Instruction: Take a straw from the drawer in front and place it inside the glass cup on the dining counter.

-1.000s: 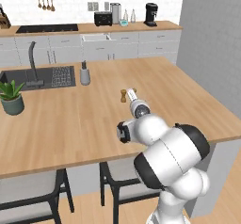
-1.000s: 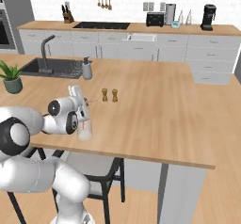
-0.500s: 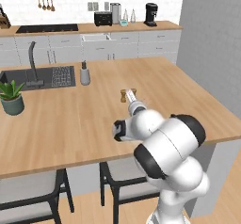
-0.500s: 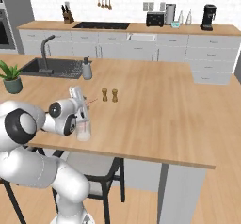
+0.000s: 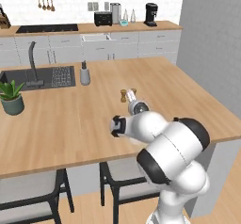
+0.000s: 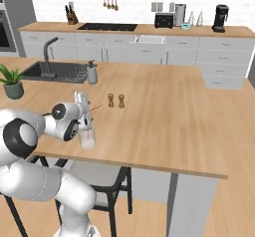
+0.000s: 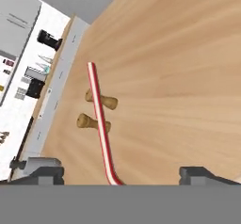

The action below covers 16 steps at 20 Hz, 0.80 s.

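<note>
One straw point(image 7: 100, 129) is the thing to follow: in the hand view the thin red stick runs up from between the two dark tips, free of both, with bare worktop showing on either side of it. In the right base view it shows as a faint dark line point(image 6: 94, 106) slanting out of the glass cup point(image 6: 87, 138), which stands on the light wood dining worktop point(image 6: 164, 116) near its front edge, above the stools. So the straw appears to be inside the cup, leaning on its rim, its upper end pointing toward the two small brown shakers point(image 6: 116, 100) further in on the worktop.

The pincer point(image 6: 82, 112) sits directly over the cup with its jaws spread wide, pinching nothing; in the left base view it lies mostly behind the arm's white wrist point(image 5: 123, 125).

By my reading the step in hand is the release, at the very end of the placing, and the task looks all but finished. The next move calls for a straight lift up and away, with the jaws left wide, so that neither tip catches the slanting straw or nudges the light cup toward the nearby edge. Further off, the sink point(image 6: 55, 71), the potted plant point(image 6: 12, 81) and the grey dispenser point(image 6: 92, 73) stand well apart from the work.
</note>
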Available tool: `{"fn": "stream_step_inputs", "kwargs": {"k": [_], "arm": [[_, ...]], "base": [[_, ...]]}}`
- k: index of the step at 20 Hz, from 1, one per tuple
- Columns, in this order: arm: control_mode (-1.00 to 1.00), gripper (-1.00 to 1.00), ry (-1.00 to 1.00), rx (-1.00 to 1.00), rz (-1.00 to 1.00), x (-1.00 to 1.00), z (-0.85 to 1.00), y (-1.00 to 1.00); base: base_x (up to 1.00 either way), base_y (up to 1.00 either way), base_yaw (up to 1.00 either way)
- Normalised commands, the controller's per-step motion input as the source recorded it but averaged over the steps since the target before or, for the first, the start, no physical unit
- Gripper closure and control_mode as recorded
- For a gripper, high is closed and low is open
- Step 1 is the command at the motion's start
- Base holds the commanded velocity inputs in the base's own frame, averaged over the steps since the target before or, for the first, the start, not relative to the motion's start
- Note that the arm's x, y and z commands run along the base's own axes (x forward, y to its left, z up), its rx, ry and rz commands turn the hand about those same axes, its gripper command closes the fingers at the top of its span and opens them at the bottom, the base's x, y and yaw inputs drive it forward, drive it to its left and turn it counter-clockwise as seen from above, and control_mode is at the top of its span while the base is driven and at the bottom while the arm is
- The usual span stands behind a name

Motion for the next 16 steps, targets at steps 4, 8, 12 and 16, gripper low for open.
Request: {"fn": "stream_step_inputs", "kwargs": {"k": [4, 8, 12, 16], "arm": [[-1.0, -1.0, 0.2, 0.11, 0.0, -0.04, 0.53, 0.0], [-1.0, -1.0, 0.17, 0.08, 0.0, -0.11, 0.59, 0.0], [-1.0, -1.0, 0.2, 0.06, 0.0, 0.0, 0.67, 0.0], [-1.0, -1.0, 0.21, 0.03, 0.0, -0.13, 0.75, 0.0]], "base": [[0.0, 0.0, 0.0], [0.0, 0.0, 0.0], [0.0, 0.0, 0.0], [0.0, 0.0, 0.0]]}}
